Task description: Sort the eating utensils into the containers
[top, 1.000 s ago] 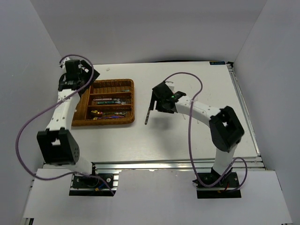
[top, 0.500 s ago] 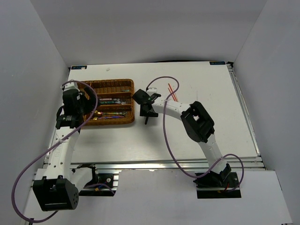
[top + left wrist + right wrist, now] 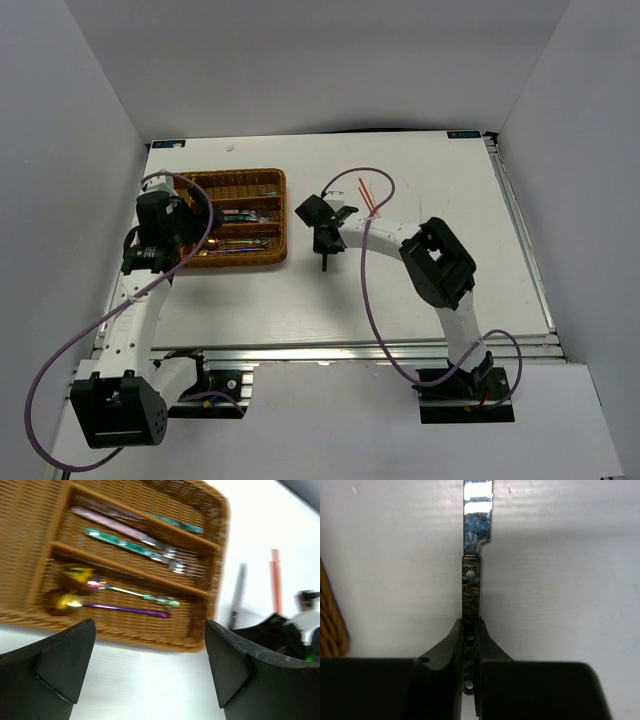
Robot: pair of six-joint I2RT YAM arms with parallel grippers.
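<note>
My right gripper (image 3: 470, 630) is shut on the dark riveted handle of a silver knife (image 3: 471, 582), whose blade points away over the white table. From above, this gripper (image 3: 322, 240) sits just right of the brown wicker tray (image 3: 240, 173), with the knife (image 3: 325, 263) sticking out toward the near side. Two red-orange chopsticks (image 3: 369, 196) lie behind it. My left gripper (image 3: 147, 665) is open and empty, hovering near the tray's (image 3: 125, 640) edge. The compartments hold forks (image 3: 150, 550) and gold and iridescent spoons (image 3: 75, 600).
The tray's corner (image 3: 330, 620) shows at the left of the right wrist view. White enclosure walls surround the table. A purple cable (image 3: 375, 290) loops off the right arm. The left arm (image 3: 150, 240) stands over the tray's left end.
My right gripper has shut on the knife handle and shifted slightly right. The left arm swung from the back corner to the tray's left side, still open.
</note>
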